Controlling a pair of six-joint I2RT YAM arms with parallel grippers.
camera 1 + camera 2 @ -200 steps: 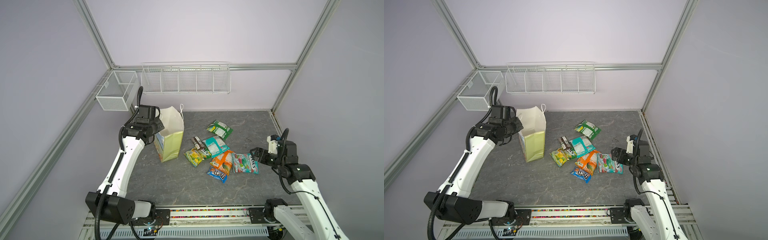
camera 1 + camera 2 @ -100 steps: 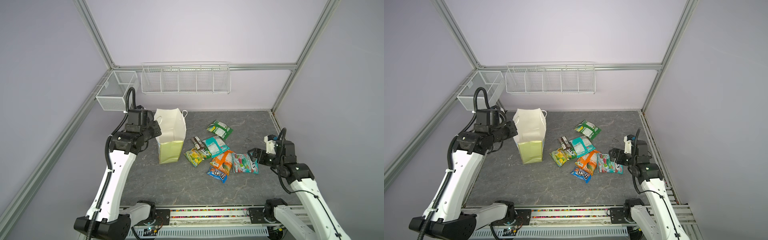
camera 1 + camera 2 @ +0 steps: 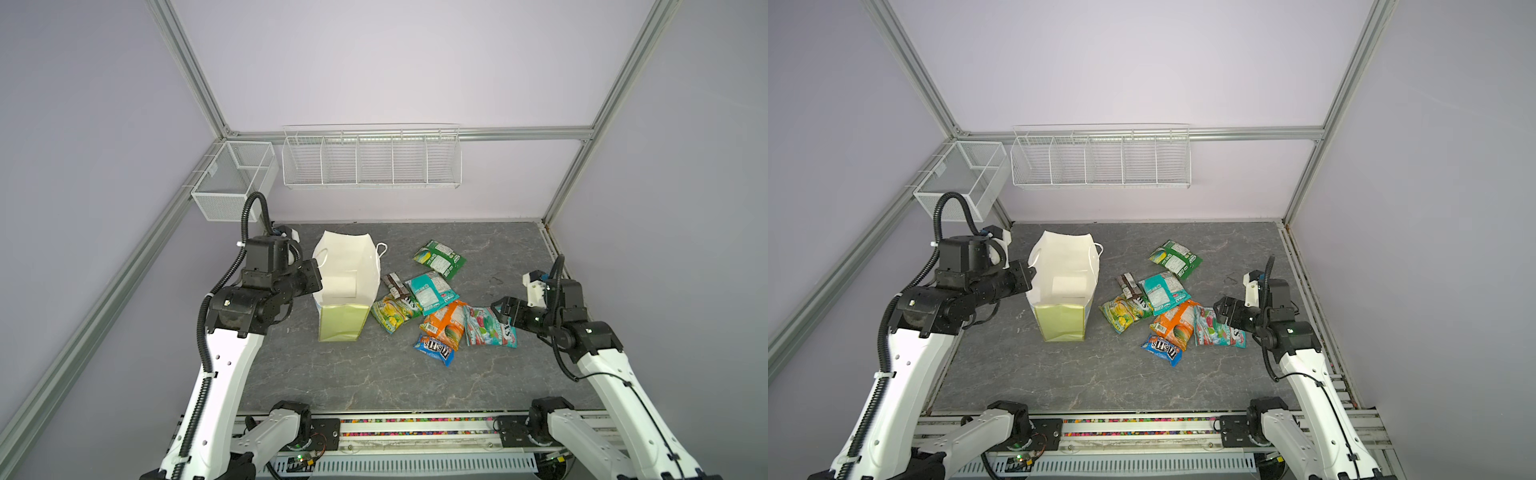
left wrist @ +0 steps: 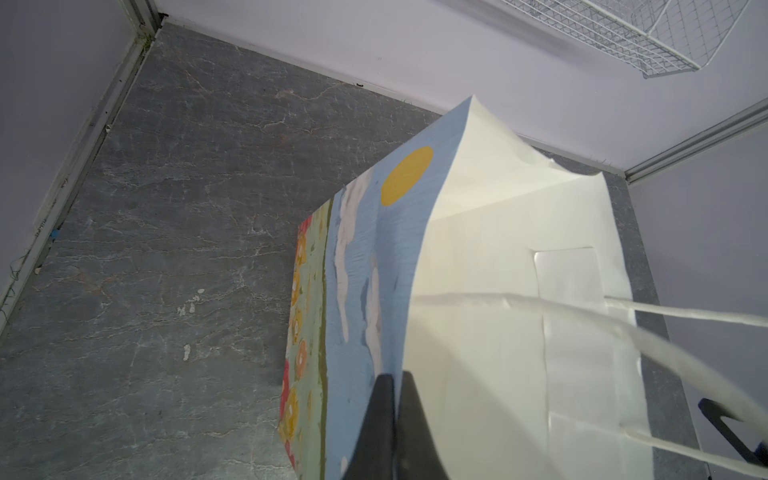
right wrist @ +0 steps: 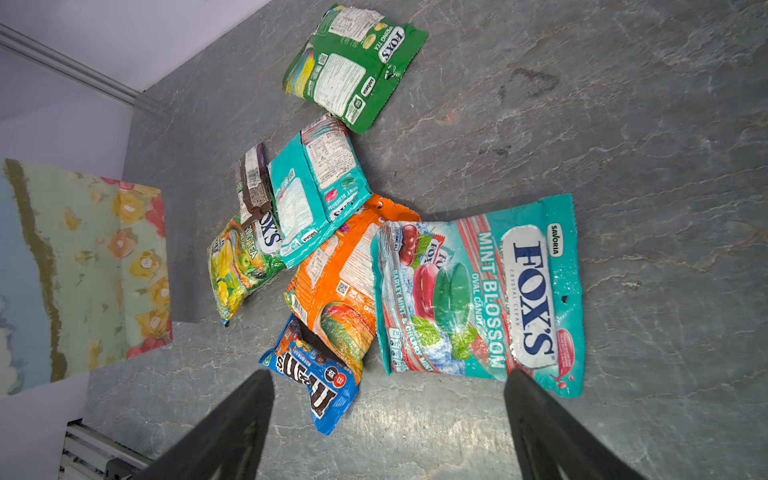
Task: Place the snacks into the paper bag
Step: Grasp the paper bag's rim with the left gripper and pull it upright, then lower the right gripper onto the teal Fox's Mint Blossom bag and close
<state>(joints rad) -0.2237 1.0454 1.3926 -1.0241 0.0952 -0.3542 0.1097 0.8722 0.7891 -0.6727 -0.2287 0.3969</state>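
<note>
Left pincer (image 4: pixel 396 380) is clenched on the top rim of the paper bag (image 3: pixel 343 326): one finger lies on the blue printed face and the other on the white inside, and a white cord handle runs past close by. The bag stands on the grey counter (image 3: pixel 374 374), left of centre, with its mouth open upward and its pale yellow-green side toward the front. Right pincer (image 5: pixel 388 378) is released, jaws spread wide and gripping nothing. It hovers well above the right part of the Fox's Mint Blossom packet (image 3: pixel 488 332); no finger touches it. All seven snacks lie on the counter to the right of the bag, outside it. The green packet (image 3: pixel 439 257) sits alone toward the back wall. The teal packet (image 3: pixel 430 291) overlaps the yellow-green packet (image 3: pixel 392 311) and the top of the orange packet (image 3: pixel 444 326). The dark brown bar (image 3: pixel 395 284) lies beside the teal packet, its end on the yellow-green one. The orange packet covers one end of the blue M&M's packet (image 3: pixel 434 348), and the Mint Blossom packet overlaps the orange one's edge. Two white wire baskets (image 3: pixel 370 160) hang on the back and left walls above the counter.
</note>
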